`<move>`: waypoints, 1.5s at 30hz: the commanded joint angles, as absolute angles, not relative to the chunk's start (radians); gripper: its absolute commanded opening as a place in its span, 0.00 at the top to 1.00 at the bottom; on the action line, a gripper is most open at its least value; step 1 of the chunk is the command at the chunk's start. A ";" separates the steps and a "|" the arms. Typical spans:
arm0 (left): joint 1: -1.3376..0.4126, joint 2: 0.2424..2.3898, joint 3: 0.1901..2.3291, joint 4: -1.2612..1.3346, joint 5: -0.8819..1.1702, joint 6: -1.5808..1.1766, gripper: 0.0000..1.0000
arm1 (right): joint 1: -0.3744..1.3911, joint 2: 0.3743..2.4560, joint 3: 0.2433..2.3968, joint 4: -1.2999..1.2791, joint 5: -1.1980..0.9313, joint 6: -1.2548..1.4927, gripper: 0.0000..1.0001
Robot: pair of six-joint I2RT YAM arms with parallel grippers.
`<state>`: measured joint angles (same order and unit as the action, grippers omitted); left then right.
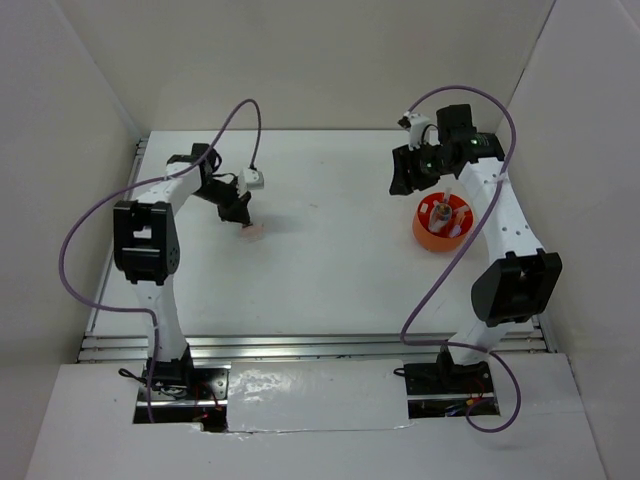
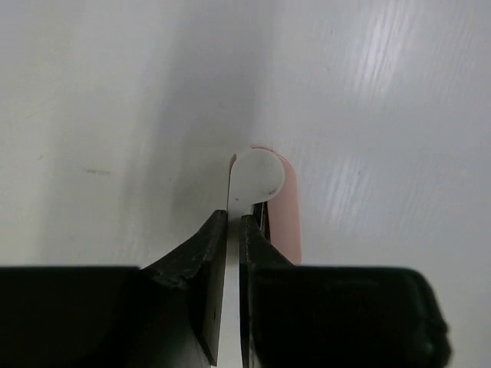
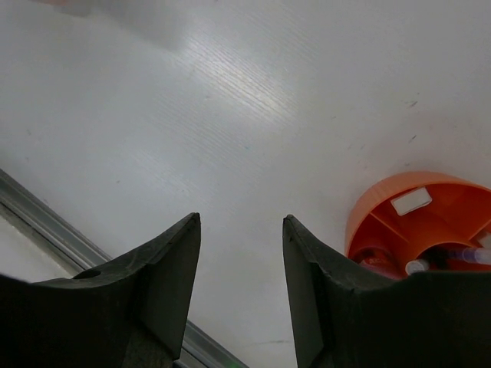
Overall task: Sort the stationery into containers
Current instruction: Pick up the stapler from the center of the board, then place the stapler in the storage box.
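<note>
Pink tube is up off the table, its white end pinched between my narrow left fingers for lifting. My right fingers hang apart, empty, beside the orange tub, leaving its mouth free.

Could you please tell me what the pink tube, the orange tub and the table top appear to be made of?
Pink tube: probably plastic, with a smooth matte pink body and a flat, round white end.
Orange tub: likely moulded plastic, judging by the uniform bright colour, slight sheen and thin wall.
Table top: a white sheet, perhaps laminate or plastic, showing fine parallel grooves and soft glare.
</note>
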<state>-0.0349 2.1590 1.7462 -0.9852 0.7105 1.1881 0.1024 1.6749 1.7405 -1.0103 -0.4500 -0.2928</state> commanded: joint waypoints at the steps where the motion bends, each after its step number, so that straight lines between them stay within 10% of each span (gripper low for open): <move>1: -0.031 1.921 1.630 -0.668 0.802 0.697 1.00 | 0.115 1.574 1.721 -0.953 -0.515 -0.200 0.46; 8: -0.034 1.553 1.220 -0.010 0.455 -0.095 1.00 | 0.147 1.525 1.660 -0.789 -0.621 0.038 0.40; 11: -0.092 1.441 1.192 0.025 0.290 -0.294 1.00 | 0.195 1.540 1.678 -0.733 -0.669 0.142 0.21; 18: -0.149 1.341 1.221 -0.084 0.225 -0.651 1.00 | 0.339 1.650 1.782 -0.669 -0.736 0.264 0.17; 45: -0.341 1.411 1.272 -0.144 0.164 -0.736 1.00 | 0.538 1.976 2.017 -0.644 -0.650 0.425 0.19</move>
